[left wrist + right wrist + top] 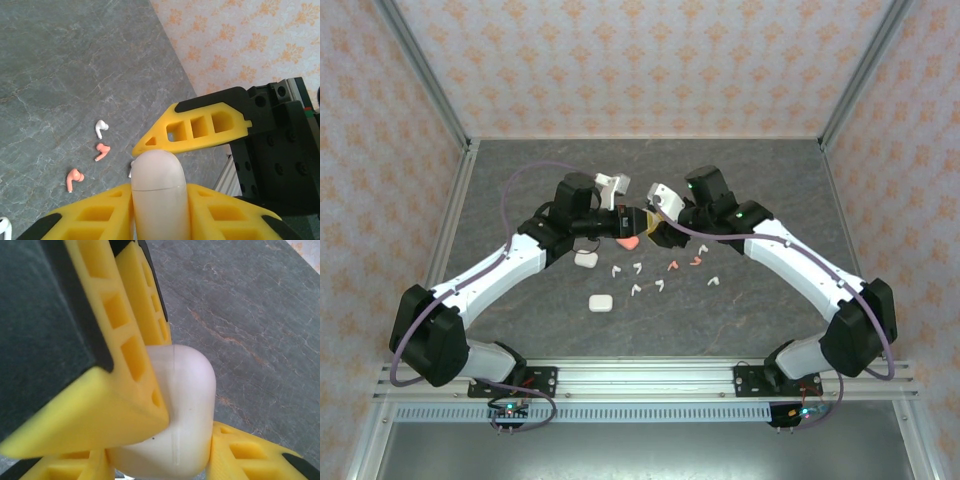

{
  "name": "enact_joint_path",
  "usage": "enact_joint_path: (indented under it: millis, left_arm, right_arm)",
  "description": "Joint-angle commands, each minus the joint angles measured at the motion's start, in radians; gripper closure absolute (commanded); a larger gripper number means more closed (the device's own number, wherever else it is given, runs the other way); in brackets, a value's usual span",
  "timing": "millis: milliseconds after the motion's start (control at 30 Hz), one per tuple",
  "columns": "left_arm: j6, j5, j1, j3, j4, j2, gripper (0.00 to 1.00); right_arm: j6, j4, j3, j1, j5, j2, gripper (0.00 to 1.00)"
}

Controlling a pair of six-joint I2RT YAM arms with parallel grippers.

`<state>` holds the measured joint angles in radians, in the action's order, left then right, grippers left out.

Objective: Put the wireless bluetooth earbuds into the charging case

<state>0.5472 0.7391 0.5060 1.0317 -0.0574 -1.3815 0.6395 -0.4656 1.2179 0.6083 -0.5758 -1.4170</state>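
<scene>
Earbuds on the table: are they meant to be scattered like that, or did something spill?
They look strewn: white earbuds and two coral earbuds lie loose at odd angles on the table, outside any case. The left hand and right hand both grip one charging case.

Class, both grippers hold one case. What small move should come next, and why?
Probably pry the case open: clamped by the left gripper and right gripper, it looks shut, its seam unbroken, while earbuds lie loose on the table.

Bright, even light, perhaps from overhead; soft shadows; close-up case (185, 405) slightly blurred.
</scene>
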Motion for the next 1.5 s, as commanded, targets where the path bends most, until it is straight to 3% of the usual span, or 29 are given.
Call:
enact_joint_path:
  millis: [0,267,500,733,967,1200,1300,1467]
  left_arm:
    - [-0.062,0.011,0.012,0.035,-0.032,0.036,0.65]
    - [-0.078,0.040,0.012,0.036,-0.049,0.032,0.62]
    - [-0.082,0.055,0.012,0.038,-0.046,0.026,0.72]
    - [-0.084,-0.004,0.013,0.020,-0.017,0.059,0.81]
    - [-0.093,-0.103,0.012,-0.058,0.167,0.135,0.87]
    - [-0.239,-0.126,0.014,-0.161,0.381,0.217,0.91]
    - [-0.360,-0.085,0.022,-0.212,0.464,0.257,1.00]
    - [-0.531,-0.081,0.070,-0.229,0.450,0.300,1.00]
  right_arm:
    - [-0.008,-0.014,0.040,0.001,0.019,-0.004,0.60]
    - [-0.002,-0.015,0.047,0.001,0.012,-0.006,0.60]
    - [-0.013,-0.008,0.049,0.001,0.008,-0.007,0.59]
    - [-0.046,-0.037,0.043,-0.011,0.026,0.031,0.35]
    - [-0.149,-0.007,-0.077,-0.105,-0.108,0.170,0.18]
    - [-0.291,0.149,-0.224,-0.228,-0.304,0.345,0.13]
    - [-0.349,0.255,-0.263,-0.236,-0.358,0.390,0.14]
    - [-0.380,0.354,-0.242,-0.232,-0.412,0.388,0.19]
